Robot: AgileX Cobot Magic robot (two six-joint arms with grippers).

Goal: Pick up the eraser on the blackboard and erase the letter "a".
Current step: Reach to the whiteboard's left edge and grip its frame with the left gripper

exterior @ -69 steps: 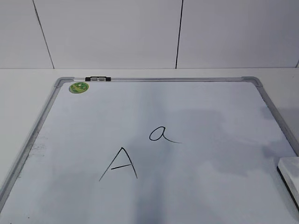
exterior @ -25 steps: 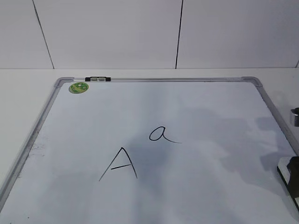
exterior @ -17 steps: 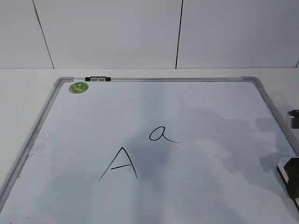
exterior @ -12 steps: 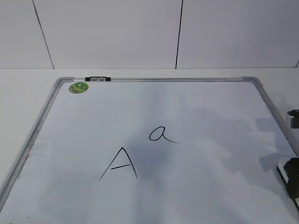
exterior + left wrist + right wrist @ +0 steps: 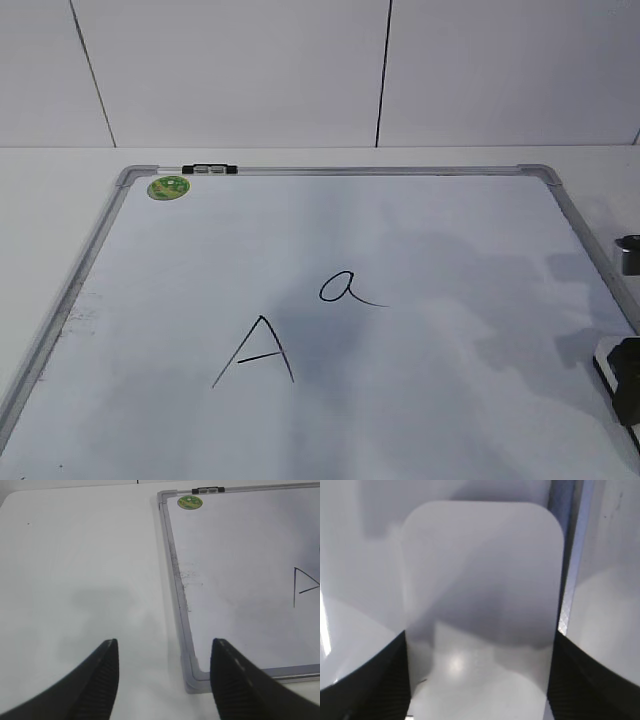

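Observation:
The blackboard [image 5: 350,171] is a white board in a silver frame, lying flat. The letter "a" [image 5: 345,288] is written near its middle. The white eraser [image 5: 480,580] lies at the board's right edge and fills the right wrist view. My right gripper [image 5: 480,680] has a finger against each long side of it and is shut on it. In the exterior view the right gripper [image 5: 625,375] shows as a black shape at the right edge, hiding the eraser. My left gripper [image 5: 164,647] is open and empty above the table beside the board's frame [image 5: 172,555].
A larger capital "A" [image 5: 258,352] is drawn just left of and below the "a". A round green magnet [image 5: 168,187] and a black-and-silver clip [image 5: 210,169] sit at the board's far left corner. White table surrounds the board.
The right gripper has come down over the eraser, whose white top showed 2.8 s ago. In the last second it has barely moved. The writing is unchanged.

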